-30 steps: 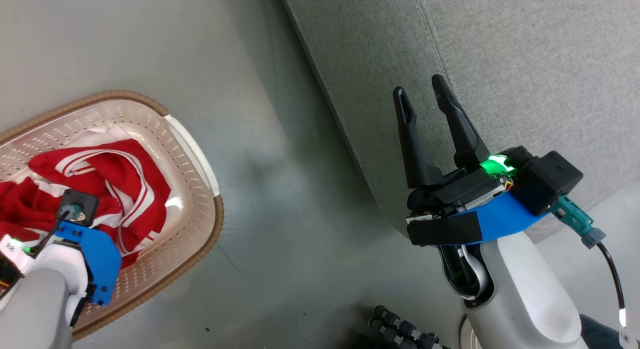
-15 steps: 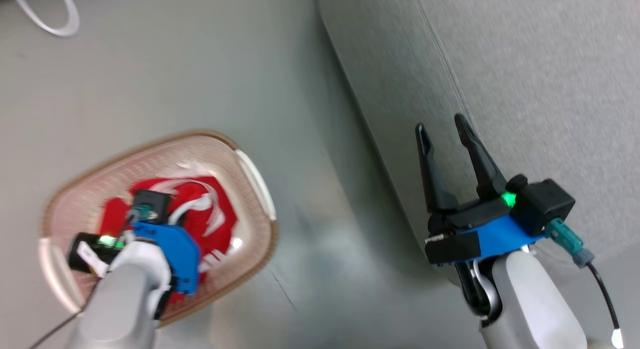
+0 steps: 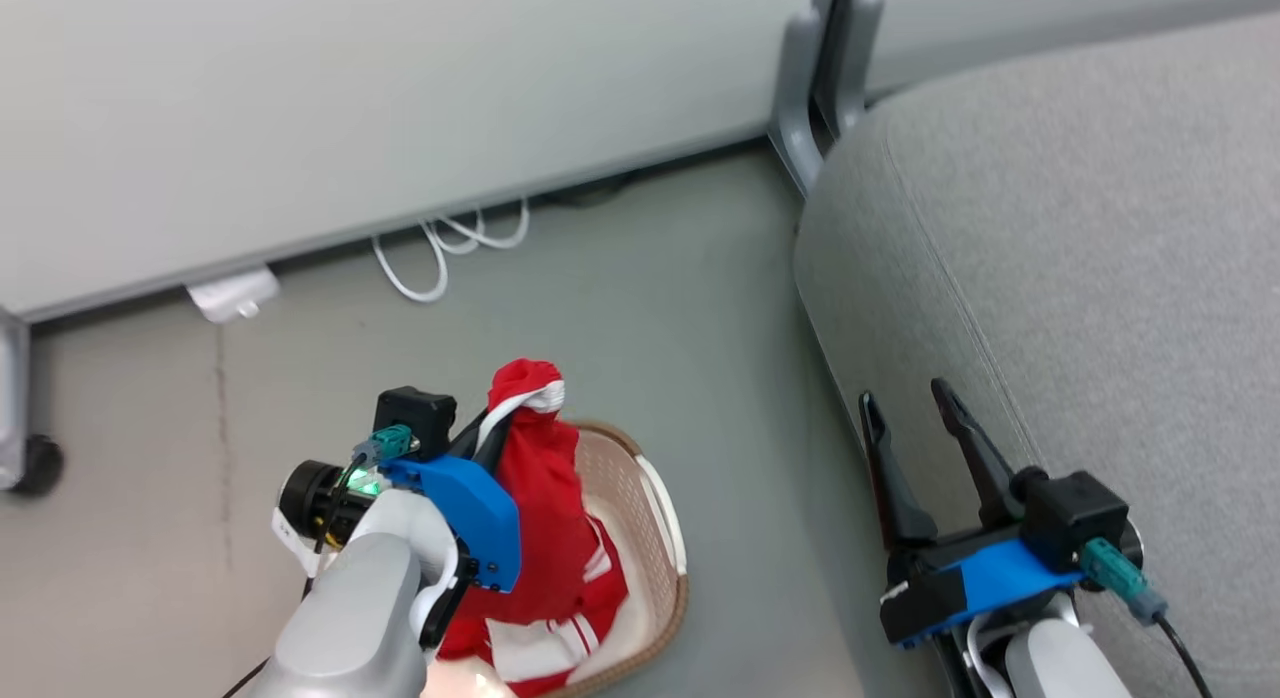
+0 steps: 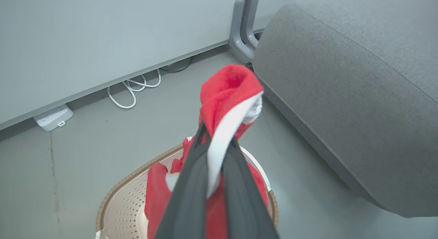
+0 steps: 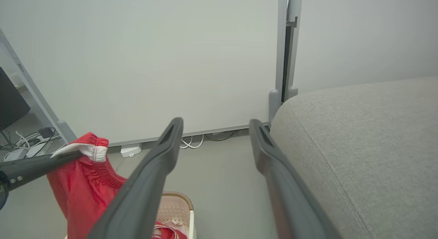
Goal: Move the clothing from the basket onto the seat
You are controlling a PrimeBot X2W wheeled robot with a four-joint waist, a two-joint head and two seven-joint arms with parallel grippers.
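– Head view, lower left: what has the left gripper (image 3: 497,420) got?
– Its two long dark fingers are pinched on a bunched fold of the clothing (image 3: 545,498), soft bright red cloth with a white band at the gathered top. The fold pokes up past the fingertips like a small knob.
– And the rest of the cloth?
– It hangs from the fingers in a limp, creased column over the basket (image 3: 668,538). The lowest folds, red with white stripes, lie inside it. I cannot tell whether those are the same piece or a second one.
– Describe the basket.
– Cream plastic, rounded, walls dotted with small holes, a brown woven-look rim and a white handle on the side toward the seat (image 3: 1100,278). It stands on the smooth grey floor (image 3: 650,298), apart from the seat's near edge.
– The seat itself?
– Grey, coarse-woven upholstery with a rounded corner and a stitched seam running just inside the edge. No red cloth lies on it.
– Right gripper (image 3: 905,396)?
– Fingers spread, nothing between them, tips over the seat's floor-side edge.
– Anything along the floor's far edge?
– A looped white cable (image 3: 440,253) and a small white power strip (image 3: 235,293) at the foot of a pale wall panel (image 3: 400,98).
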